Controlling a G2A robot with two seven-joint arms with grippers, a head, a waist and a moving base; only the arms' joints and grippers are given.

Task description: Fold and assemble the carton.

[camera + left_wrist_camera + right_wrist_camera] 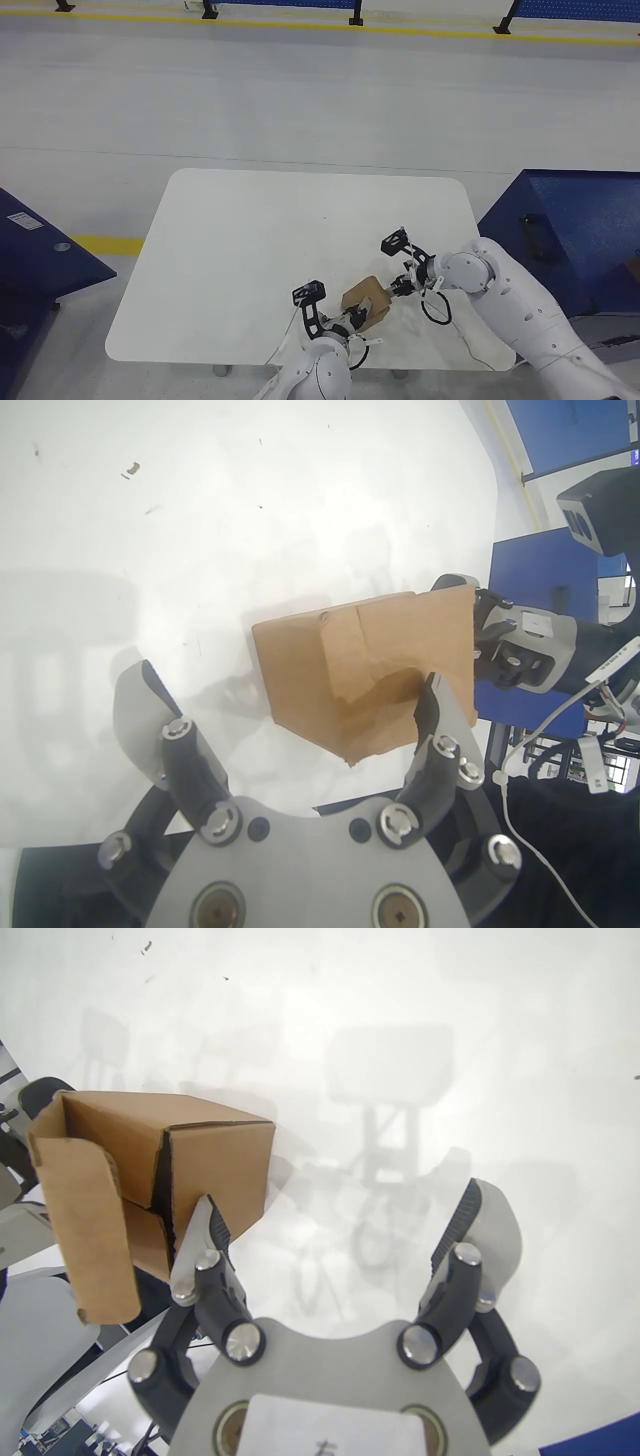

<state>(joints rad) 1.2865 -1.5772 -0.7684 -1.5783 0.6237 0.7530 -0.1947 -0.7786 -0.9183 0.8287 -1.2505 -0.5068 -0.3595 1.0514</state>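
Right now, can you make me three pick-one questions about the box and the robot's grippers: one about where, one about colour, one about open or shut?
1. Where on the table is the carton?
A. At the far corner
B. Near the edge by the robot, between the left gripper and the right gripper
C. Right in the middle

2. What colour is the carton?
A. Blue
B. White
C. Brown

3. How is the right gripper?
A. Open wide
B. Shut on the carton
C. Shut on nothing

Answers:
1. B: the top view shows the carton close to the robot's edge, with a gripper on either side.
2. C: both wrist views show plain brown cardboard.
3. A: its fingers stand far apart, with one beside the carton.
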